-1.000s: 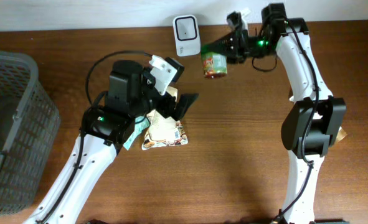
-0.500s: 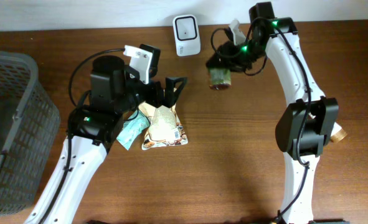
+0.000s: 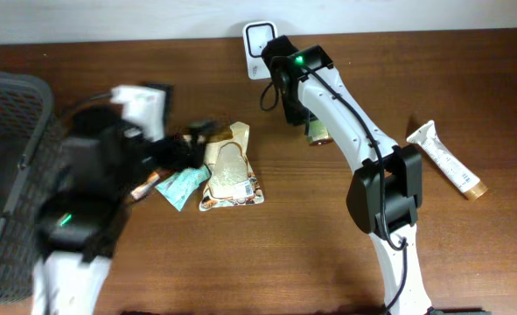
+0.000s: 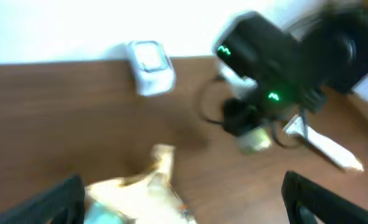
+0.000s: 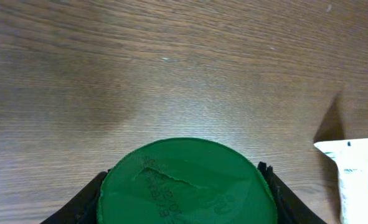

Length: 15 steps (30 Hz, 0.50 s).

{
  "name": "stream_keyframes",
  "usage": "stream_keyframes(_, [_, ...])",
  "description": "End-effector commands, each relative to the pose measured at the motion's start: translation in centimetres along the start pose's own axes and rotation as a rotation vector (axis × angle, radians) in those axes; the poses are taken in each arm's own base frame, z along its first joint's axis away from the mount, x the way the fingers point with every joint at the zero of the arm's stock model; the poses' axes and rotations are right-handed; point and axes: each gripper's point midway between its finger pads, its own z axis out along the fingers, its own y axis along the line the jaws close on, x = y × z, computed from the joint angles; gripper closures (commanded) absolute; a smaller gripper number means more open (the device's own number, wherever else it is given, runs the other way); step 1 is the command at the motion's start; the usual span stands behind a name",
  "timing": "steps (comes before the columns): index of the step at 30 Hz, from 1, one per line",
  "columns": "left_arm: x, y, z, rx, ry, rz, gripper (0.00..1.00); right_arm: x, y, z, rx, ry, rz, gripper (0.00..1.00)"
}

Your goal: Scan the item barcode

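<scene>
The item is a jar with a green lid [image 5: 187, 183], and my right gripper [image 5: 187, 190] is shut on it with a black finger on each side of the lid. From overhead only a sliver of the jar [image 3: 318, 133] shows under the right gripper [image 3: 308, 118], in front of the white scanner [image 3: 258, 37], which the arm partly hides. I cannot tell whether the jar touches the table. My left gripper [image 3: 188, 144] is blurred and open, left of the pouches and holding nothing. The left wrist view shows the scanner [image 4: 149, 59] and the jar [image 4: 256, 140].
A cream pouch [image 3: 228, 166] and a teal packet [image 3: 181, 185] lie in a pile at the table's middle left. A white tube [image 3: 446, 159] lies at the right. A dark wire basket [image 3: 13, 175] stands at the left edge.
My right arm has lowered the jar toward the table. My left arm has pulled back to the left, away from the pouches.
</scene>
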Motion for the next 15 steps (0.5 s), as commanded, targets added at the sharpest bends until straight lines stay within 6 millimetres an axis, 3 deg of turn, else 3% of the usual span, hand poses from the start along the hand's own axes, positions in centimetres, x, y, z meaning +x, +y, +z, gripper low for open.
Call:
stream_keyframes(1, [-1.6, 3.9, -6.3, -0.187, -0.119, -0.009, 0.01, 0.4, -0.6, -0.6, 0.049, -0.018, 0.014, 0.96])
stream_keyframes(4, [-2.2, 3.9, -8.6, -0.215, -0.173, 0.006, 0.01, 2.4, 1.6, 1.1, 0.065, 0.039, -0.056, 0.96])
stream_keyframes(7, [-2.0, 4.0, -8.5, -0.216, -0.162, 0.001, 0.01, 3.5, 3.2, 1.9, 0.072, 0.063, -0.102, 0.96])
stream_keyframes(13, [-1.5, 4.3, -8.1, -0.218, -0.139, -0.009, 0.01, 3.4, 3.4, 2.0, 0.059, 0.063, -0.098, 0.96])
stream_keyframes(15, [-1.3, 4.5, -7.8, -0.219, -0.127, -0.014, 0.01, 3.6, 4.3, 2.0, 0.004, 0.074, -0.107, 0.96])
